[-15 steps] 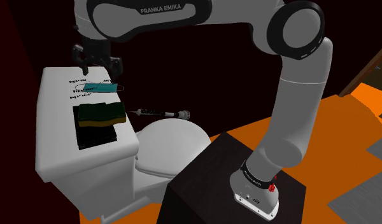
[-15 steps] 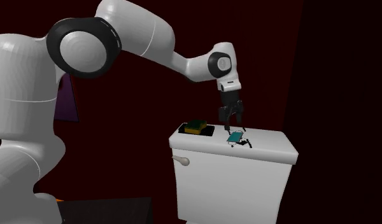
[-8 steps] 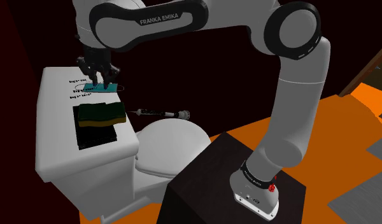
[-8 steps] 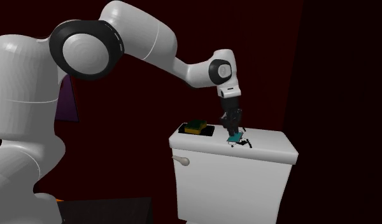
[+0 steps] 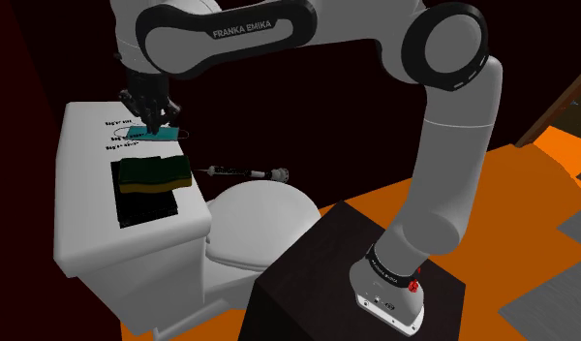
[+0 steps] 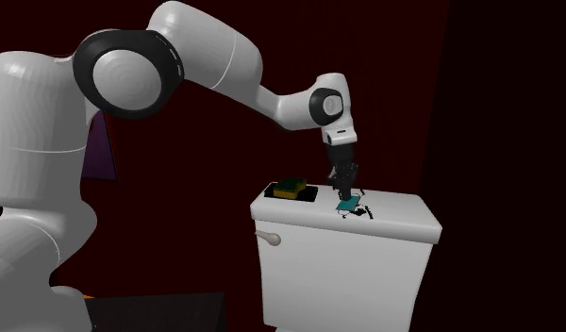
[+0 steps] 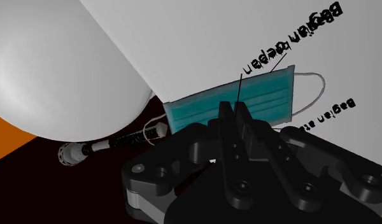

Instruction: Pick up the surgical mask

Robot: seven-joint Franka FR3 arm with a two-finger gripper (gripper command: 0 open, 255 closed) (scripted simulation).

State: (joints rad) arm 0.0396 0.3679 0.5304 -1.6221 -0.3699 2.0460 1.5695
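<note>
Pointing straight down, the black two-finger tool (image 7: 237, 114) is clenched on the middle of the teal pleated surgical mask (image 7: 272, 95), which lies flat on the white toilet tank lid (image 5: 80, 184), long axis running across the tool.

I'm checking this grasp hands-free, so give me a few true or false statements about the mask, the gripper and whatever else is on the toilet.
1. The gripper has its fingers shut on the teal surgical mask. True.
2. The mask lies on the round seat cover. False: it lies on the white tank lid.
3. A green and yellow sponge sits on the same tank lid. True.
4. The floor is blue. False: the floor is orange.
</note>
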